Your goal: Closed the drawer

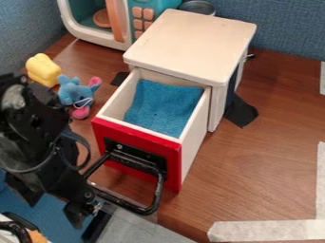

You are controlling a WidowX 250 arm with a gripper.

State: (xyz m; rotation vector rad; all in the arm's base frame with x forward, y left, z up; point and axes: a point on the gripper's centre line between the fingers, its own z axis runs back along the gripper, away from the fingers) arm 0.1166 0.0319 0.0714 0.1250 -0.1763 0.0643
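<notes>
Ok, drawer [136,137] is open w/ blue cloth [164,107]

Lab tabletop [273,128], tape [266,230], toy microwave [138,21]

The arm [32,133] slants downward, pincer [53,206] parted.
</notes>
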